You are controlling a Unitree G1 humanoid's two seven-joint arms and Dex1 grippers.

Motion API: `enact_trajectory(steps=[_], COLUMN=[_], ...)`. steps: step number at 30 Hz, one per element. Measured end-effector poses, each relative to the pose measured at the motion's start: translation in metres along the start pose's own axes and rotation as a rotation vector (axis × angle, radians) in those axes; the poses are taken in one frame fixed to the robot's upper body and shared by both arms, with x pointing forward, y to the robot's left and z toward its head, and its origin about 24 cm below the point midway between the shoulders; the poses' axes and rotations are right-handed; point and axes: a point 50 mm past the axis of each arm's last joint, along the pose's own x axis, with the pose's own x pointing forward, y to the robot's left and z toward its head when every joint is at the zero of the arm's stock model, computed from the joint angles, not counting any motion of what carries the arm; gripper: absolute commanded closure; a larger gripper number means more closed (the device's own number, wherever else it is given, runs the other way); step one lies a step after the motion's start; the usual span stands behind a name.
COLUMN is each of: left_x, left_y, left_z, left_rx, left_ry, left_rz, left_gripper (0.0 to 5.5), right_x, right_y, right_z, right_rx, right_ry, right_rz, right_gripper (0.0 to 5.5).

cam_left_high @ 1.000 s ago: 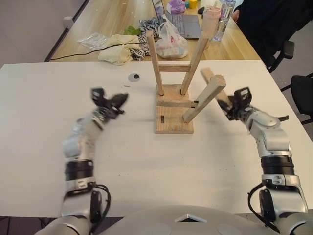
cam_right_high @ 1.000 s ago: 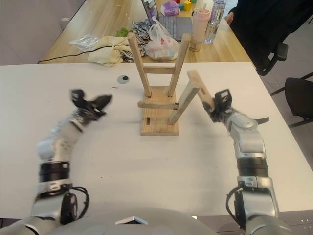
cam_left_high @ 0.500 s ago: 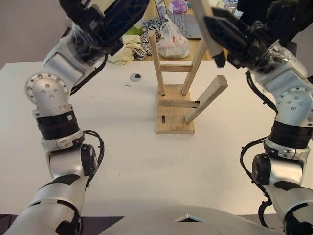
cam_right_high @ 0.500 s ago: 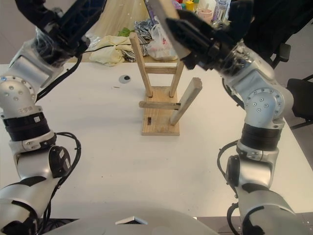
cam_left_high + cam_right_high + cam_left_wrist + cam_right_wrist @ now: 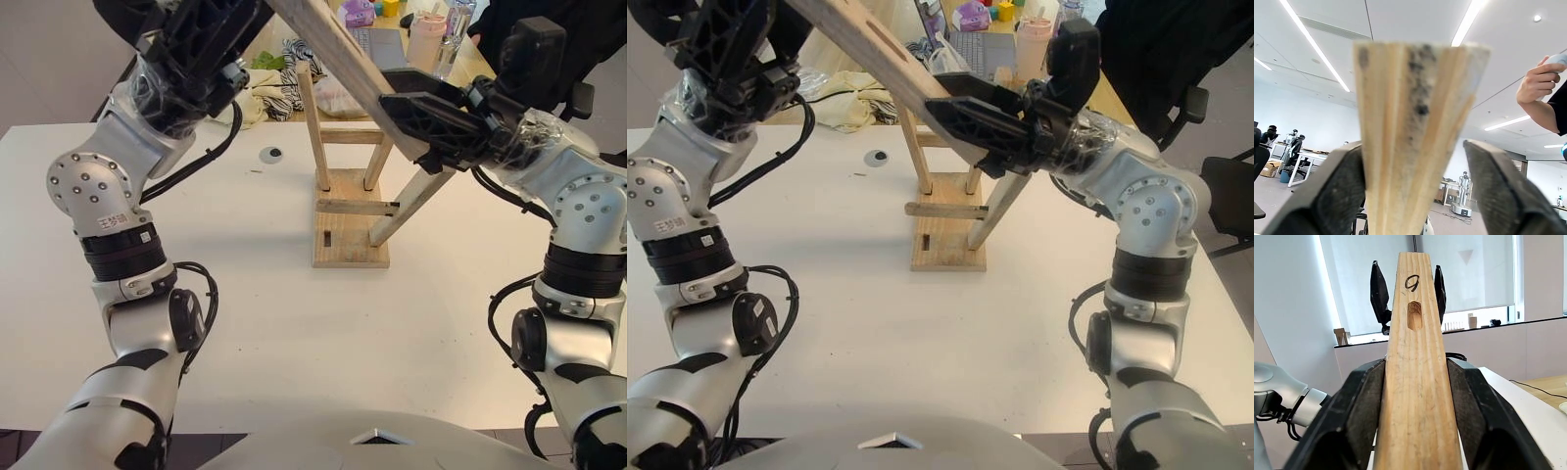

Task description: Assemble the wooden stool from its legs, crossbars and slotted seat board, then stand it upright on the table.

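The stool stands partly built and upside down on its seat board point(image 5: 350, 245), mid-table. Two legs point(image 5: 313, 127) rise from the board, joined by a crossbar point(image 5: 348, 135). A third leg point(image 5: 411, 206) leans outward on a lower crossbar point(image 5: 353, 207). High above it my right gripper point(image 5: 397, 122) is shut on a loose slotted leg point(image 5: 338, 59), which slants up toward the left. My left gripper point(image 5: 211, 29) is raised at the leg's far end. Its fingers point(image 5: 1380, 293) stand on either side of the wood. In the left wrist view one finger point(image 5: 1342, 191) touches the leg point(image 5: 1410, 122), and a gap shows at the other.
A small black round object point(image 5: 268, 154) lies on the white table point(image 5: 245, 313) left of the stool. Behind is a wooden table point(image 5: 216, 39) with cloths, a plastic bag point(image 5: 338, 93), a laptop and bottles. A chair point(image 5: 602, 171) stands at the right edge.
Both arms rose from near the tabletop. My right gripper lifted the loose leg from beside the stool and tilted it toward the left gripper, which now straddles its far end.
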Motion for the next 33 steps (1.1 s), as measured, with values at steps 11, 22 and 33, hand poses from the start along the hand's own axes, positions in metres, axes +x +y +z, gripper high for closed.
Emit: enact_trajectory(steps=[11, 22, 33], left_x=[-0.002, -0.066, -0.116], left_y=[0.007, 0.016, 0.084], left_z=[-0.002, 0.067, -0.027], left_rx=[0.018, 0.37, 0.303], left_ry=[-0.058, -0.222, 0.09], left_rz=[0.059, 0.417, 0.694], left_gripper=[3.38, 3.47, 3.47], right_x=[0.003, -0.033, -0.067], right_y=[-0.001, -0.023, -0.043], right_z=[-0.008, 0.002, -0.025], right_rx=[-0.023, -0.144, -0.075], right_ry=[0.04, 0.288, 0.441], right_rz=[-0.027, -0.156, -0.198], right_gripper=[2.88, 2.12, 2.82])
